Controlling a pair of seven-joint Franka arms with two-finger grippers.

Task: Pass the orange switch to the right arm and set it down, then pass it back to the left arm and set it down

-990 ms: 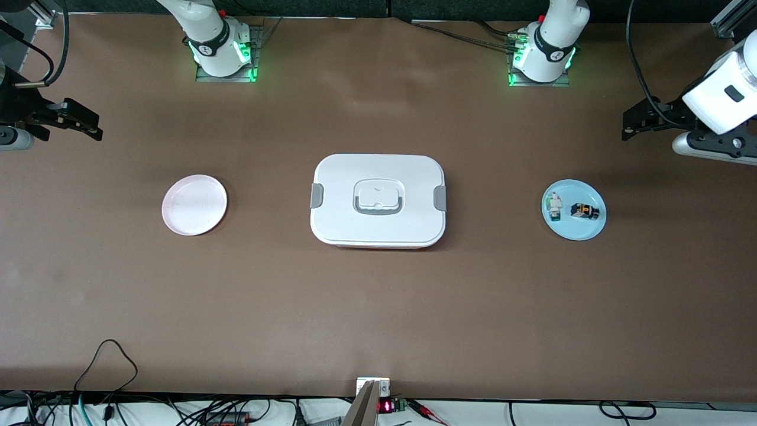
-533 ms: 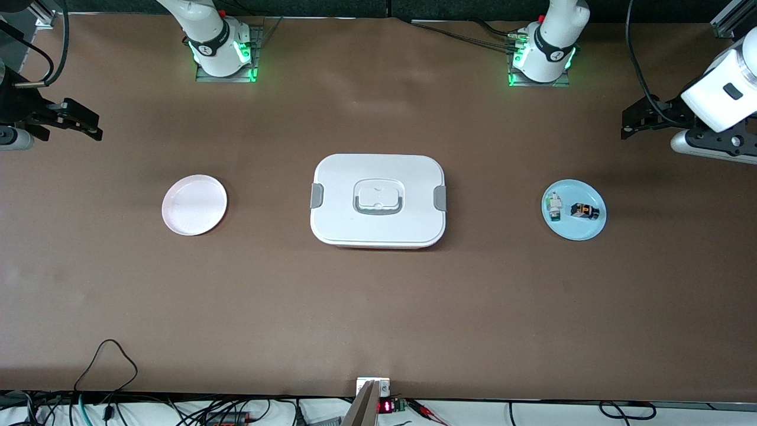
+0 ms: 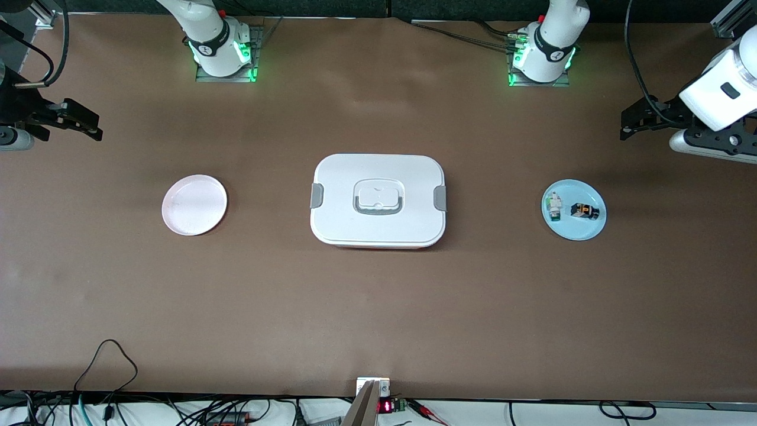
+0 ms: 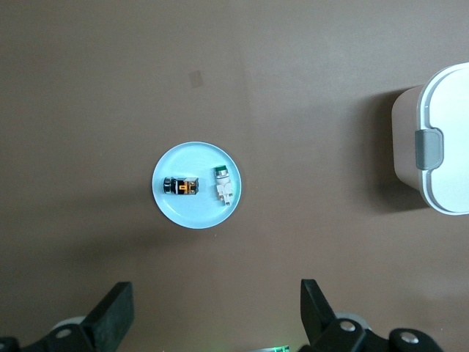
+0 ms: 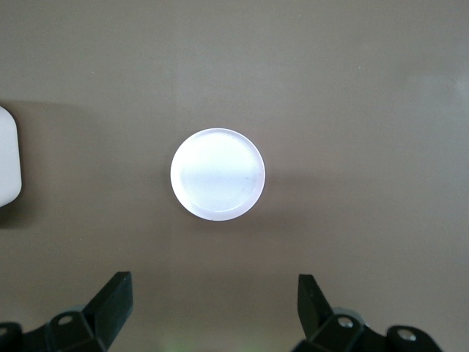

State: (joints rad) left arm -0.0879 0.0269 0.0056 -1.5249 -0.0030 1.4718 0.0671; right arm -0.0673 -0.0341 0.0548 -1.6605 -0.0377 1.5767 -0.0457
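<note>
Front view: orange switch (image 3: 584, 210) on blue plate (image 3: 575, 231)

A wide brown table (image 3: 378, 307) carried three things in a row. At its centre sat the box (image 3: 378, 200), white with grey clasps and a grey handle. At nine o'clock from it, toward the right arm's end, lay a pale pink plate (image 3: 194, 205). At three o'clock, toward the left arm's end, lay a light blue plate (image 3: 585, 228). The three stood well apart from one another.
</note>
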